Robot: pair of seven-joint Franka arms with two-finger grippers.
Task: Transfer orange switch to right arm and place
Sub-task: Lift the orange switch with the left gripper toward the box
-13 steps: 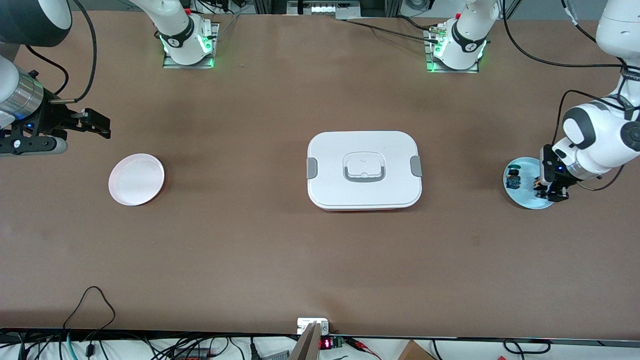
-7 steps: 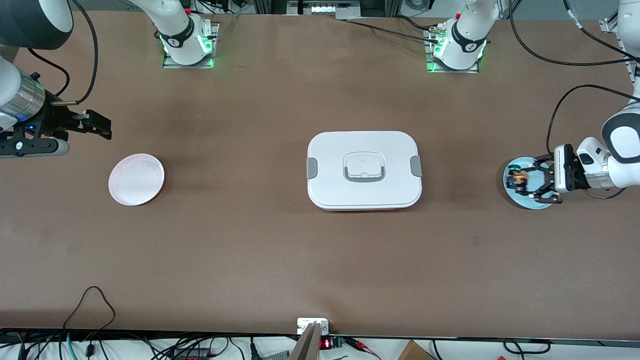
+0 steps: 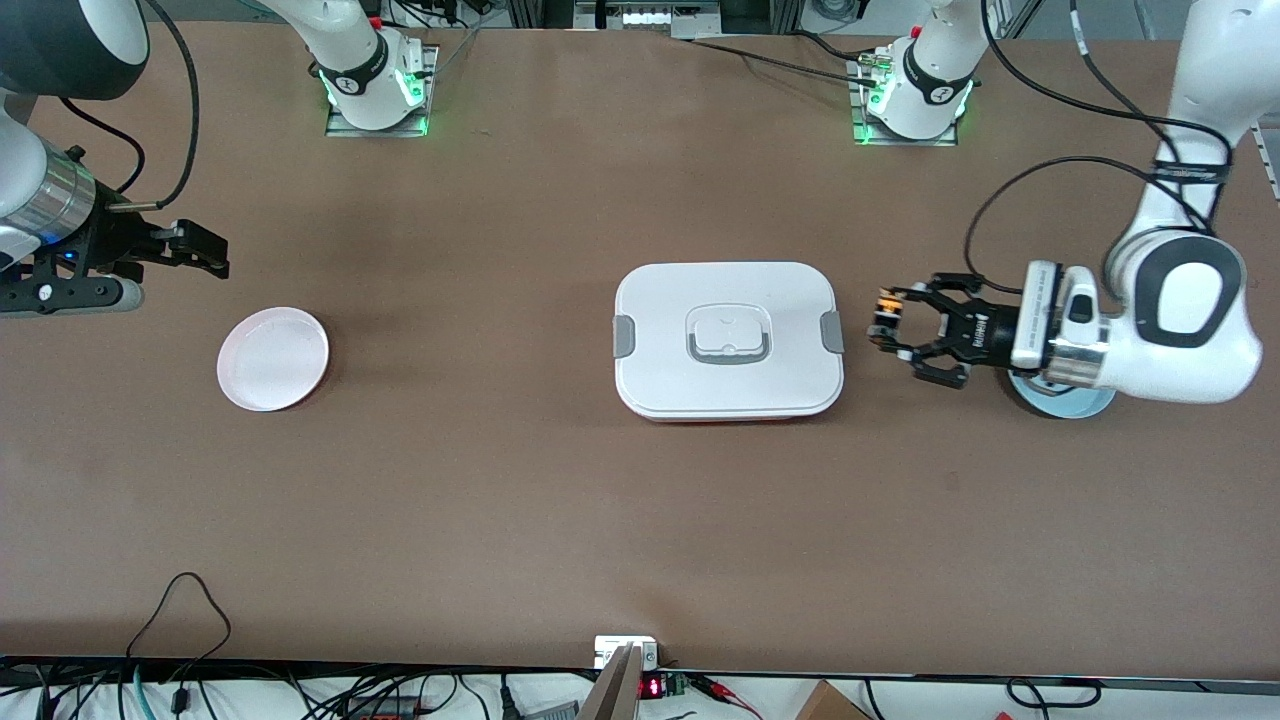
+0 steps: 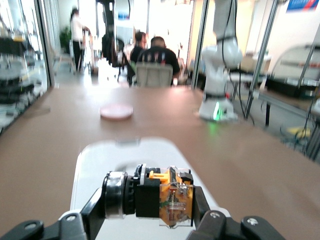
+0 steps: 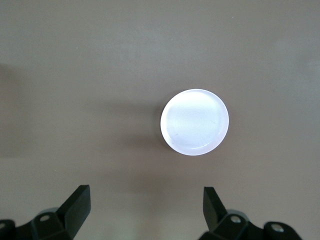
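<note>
My left gripper (image 3: pixel 885 325) is shut on the orange switch (image 3: pixel 883 305) and holds it in the air over the table, between the light blue plate (image 3: pixel 1062 403) and the white lidded box (image 3: pixel 728 340). In the left wrist view the switch (image 4: pixel 161 196) lies sideways between the fingers (image 4: pixel 95 206), with its black body and orange part showing. My right gripper (image 3: pixel 205 250) is open and empty, in the air beside the pink plate (image 3: pixel 273 358). In the right wrist view the right gripper (image 5: pixel 146 200) has that pink plate (image 5: pixel 195 122) below it.
The white box with grey latches and a handle stands mid-table and also shows in the left wrist view (image 4: pixel 125 155). The left arm's wrist covers most of the light blue plate. Both arm bases stand at the table's edge farthest from the front camera.
My left gripper has lifted the orange switch off the light blue plate, turned level and carried it toward the white box. My right gripper has barely moved.
</note>
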